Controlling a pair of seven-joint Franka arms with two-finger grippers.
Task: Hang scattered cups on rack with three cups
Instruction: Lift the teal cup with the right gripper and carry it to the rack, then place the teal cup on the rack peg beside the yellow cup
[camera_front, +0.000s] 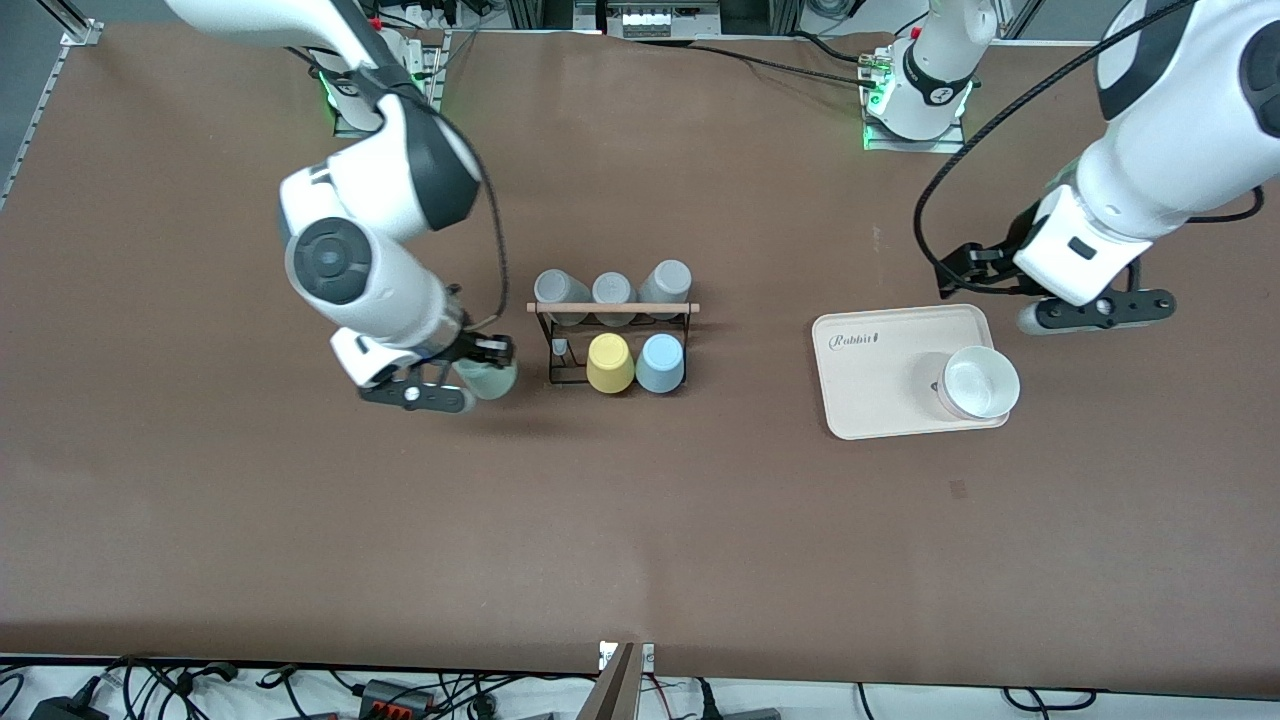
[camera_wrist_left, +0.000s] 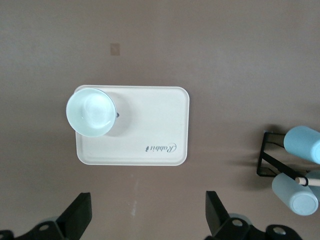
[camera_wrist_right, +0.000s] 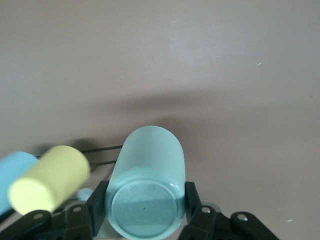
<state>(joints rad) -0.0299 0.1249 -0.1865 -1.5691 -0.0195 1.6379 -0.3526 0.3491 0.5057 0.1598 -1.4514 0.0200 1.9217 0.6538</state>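
right gripper (camera_front: 470, 375) sits just beside the rack (camera_front: 612, 340), at the rack's end twd the right arm's side of the table, clamped on a cup (camera_front: 490, 378). on the rack's pegs: 3 cups (camera_front: 612, 290) in the row farther from the front cam, 2 cups (camera_front: 635, 363) in the nearer row, next to the held one. left gripper (camera_wrist_left: 150, 220) hangs over the table just beside the tray (camera_front: 880, 395), jaws wide apart. bowl (camera_front: 980, 383) sits on the tray, at the end closest to that claw.

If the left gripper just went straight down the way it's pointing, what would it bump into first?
Probably just the bare table. The open left gripper points down beside the tray, at the edge with the Rabbit lettering, not over it. The bowl on the tray looks out of its line.
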